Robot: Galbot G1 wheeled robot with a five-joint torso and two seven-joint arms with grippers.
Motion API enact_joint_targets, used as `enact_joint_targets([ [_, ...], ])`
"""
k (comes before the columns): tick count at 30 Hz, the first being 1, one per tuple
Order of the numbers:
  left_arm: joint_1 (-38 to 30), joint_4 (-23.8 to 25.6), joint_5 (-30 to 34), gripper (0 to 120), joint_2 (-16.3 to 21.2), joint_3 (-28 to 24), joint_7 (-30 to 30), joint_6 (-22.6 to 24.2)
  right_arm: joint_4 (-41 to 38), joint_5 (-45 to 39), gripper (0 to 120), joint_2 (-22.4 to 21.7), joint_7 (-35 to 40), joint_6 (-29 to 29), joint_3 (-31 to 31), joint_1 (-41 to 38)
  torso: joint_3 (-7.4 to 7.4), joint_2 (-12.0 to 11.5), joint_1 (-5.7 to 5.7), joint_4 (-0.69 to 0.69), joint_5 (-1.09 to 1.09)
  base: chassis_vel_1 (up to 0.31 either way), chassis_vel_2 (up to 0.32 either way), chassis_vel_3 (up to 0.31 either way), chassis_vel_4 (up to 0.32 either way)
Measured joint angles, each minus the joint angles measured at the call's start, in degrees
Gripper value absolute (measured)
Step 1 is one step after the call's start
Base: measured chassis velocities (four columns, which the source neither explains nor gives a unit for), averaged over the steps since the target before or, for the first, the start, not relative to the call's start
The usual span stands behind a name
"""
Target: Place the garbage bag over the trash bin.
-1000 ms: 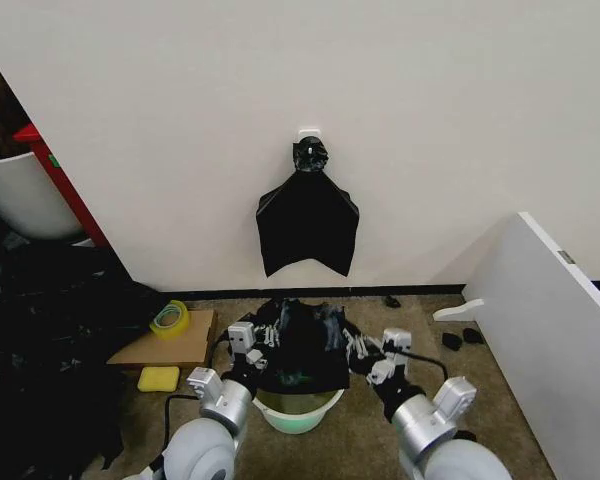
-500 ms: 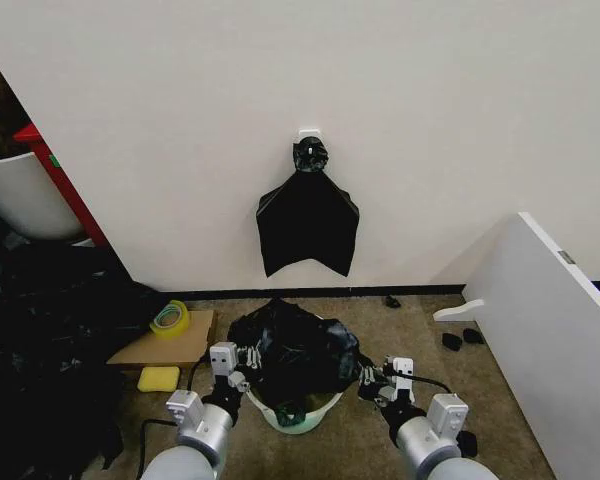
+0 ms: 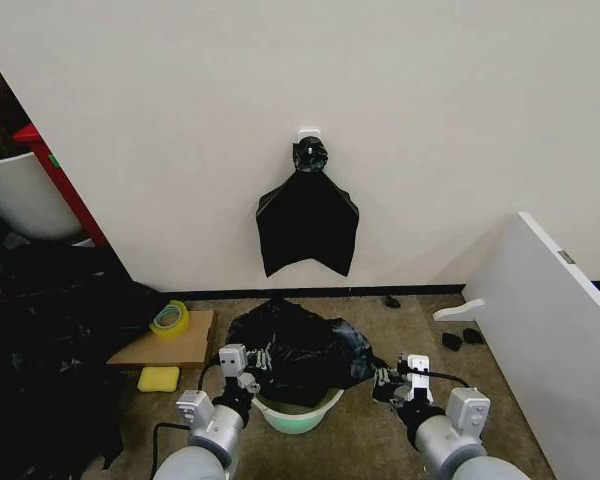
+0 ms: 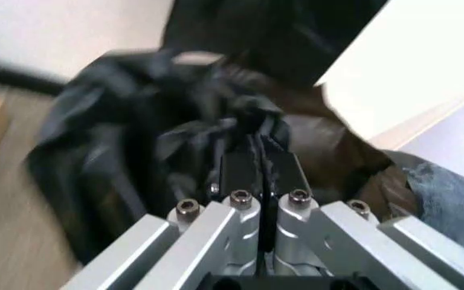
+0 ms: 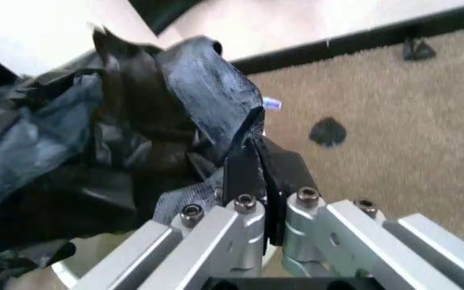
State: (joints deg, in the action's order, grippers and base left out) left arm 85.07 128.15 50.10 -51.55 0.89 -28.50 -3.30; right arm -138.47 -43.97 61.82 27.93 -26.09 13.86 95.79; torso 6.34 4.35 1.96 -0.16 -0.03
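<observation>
The bag (image 3: 300, 348) billows in a crumpled black mound over the bin (image 3: 298, 411), which stands on the carpet (image 3: 370, 440) below the wall; the bin's near rim shows under the plastic. The left gripper (image 3: 252, 366) has its fingers (image 4: 240, 172) pinched together on the bag's left edge. The right gripper (image 3: 388, 377) has its fingers (image 5: 244, 172) closed on the right edge, stretching the plastic between them.
</observation>
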Motion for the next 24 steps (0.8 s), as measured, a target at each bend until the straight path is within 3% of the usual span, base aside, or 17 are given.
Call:
enact_joint_targets([
  [4,4.5,2.0,1.3,0,0.8,2.6,-1.9,1.0,1.6,0.0,0,0.5,1.2,-1.8,-0.6,-0.4,0.0,0.0,0.0,0.03,0.01,0.0,0.0,0.0,0.0],
  [10,10.1,1.9,-1.6,0,2.6,4.6,-5.2,1.7,2.1,-0.7,0,0.7,4.3,-9.6,-0.8,-0.2,0.0,0.0,0.0,0.02,0.0,0.0,0.0,0.0,0.0],
  [16,10.8,-0.7,-1.8,0,2.1,4.4,-7.6,3.8,3.5,-0.8,0,0.4,5.6,-13.7,-1.2,0.0,0.0,0.0,0.0,0.01,-0.01,0.0,0.0,0.0,0.0],
  [24,12.5,-0.5,-1.6,0,3.6,4.6,-8.6,6.9,3.8,0.6,0,-0.5,5.4,-16.0,-1.8,0.9,0.0,0.0,0.0,0.02,0.0,0.0,0.0,0.0,0.0],
])
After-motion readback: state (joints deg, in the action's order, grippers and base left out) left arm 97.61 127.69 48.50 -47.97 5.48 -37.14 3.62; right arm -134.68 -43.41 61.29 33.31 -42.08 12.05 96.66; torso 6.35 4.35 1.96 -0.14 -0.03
